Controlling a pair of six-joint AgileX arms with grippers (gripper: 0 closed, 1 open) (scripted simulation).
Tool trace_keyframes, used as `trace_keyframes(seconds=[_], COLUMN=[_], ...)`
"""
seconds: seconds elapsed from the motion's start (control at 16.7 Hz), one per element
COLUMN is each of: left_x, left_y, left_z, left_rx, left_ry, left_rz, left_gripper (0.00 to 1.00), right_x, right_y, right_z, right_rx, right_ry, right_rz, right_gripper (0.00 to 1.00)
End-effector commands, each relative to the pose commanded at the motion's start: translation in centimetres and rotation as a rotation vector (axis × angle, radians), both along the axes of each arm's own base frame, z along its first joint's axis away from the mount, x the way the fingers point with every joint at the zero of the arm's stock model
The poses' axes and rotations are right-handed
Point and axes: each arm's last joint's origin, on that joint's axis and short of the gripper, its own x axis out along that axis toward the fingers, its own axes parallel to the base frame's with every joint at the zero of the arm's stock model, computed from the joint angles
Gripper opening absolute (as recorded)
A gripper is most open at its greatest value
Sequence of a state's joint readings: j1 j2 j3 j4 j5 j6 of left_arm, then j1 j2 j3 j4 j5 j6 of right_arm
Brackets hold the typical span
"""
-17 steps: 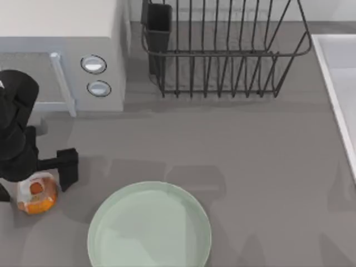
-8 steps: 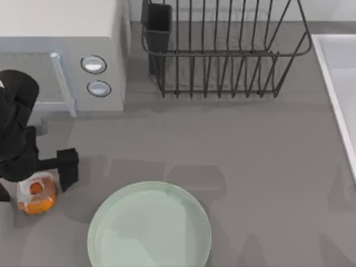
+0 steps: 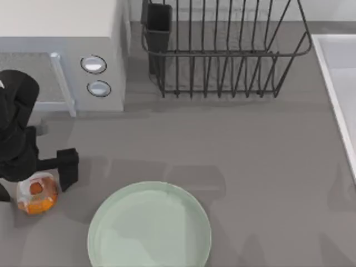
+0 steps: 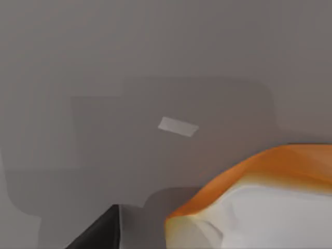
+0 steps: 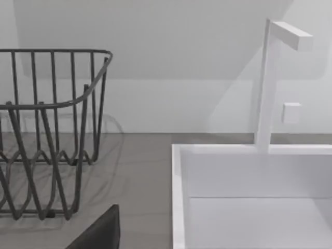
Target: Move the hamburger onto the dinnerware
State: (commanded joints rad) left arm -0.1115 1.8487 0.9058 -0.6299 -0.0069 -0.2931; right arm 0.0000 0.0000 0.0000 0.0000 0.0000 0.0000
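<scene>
My left gripper [image 3: 34, 181] stays open astride the hamburger [image 3: 36, 194], left of the dinnerware [image 3: 111, 211]; nothing moved, grasp pending.

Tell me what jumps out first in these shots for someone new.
The orange hamburger at the table's left edge, with the left gripper over it. Next, the large mint-green plate just right of it at the near edge, nothing on it. Behind stand a dark wire rack and a microwave.
</scene>
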Motion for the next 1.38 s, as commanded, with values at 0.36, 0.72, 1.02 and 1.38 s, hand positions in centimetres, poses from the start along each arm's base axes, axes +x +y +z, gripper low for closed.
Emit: trace_keyframes(seconds=[0.36,0.72,1.02,1.38], left_x=[0.7,0.2,0.1,0.6], left_y=[-0.2,-0.1,0.0,-1.8], left_z=[5.1,11.6,12.1,11.9], left_rx=[-0.001,0.000,0.000,0.002], left_ry=[-0.043,-0.032,-0.035,-0.011], left_rz=[0.002,0.001,0.001,-0.211], left_gripper=[0.00,0.00,0.00,0.00], right_x=[0.0,0.0,0.0,0.0], right_y=[0.0,0.0,0.0,0.0], right_z=[0.0,0.0,0.0,0.0], right_rx=[0.000,0.000,0.000,0.000], right_ry=[0.000,0.000,0.000,0.000], right_rz=[0.000,0.000,0.000,0.000], right_gripper=[1.00,1.00,1.00,1.00])
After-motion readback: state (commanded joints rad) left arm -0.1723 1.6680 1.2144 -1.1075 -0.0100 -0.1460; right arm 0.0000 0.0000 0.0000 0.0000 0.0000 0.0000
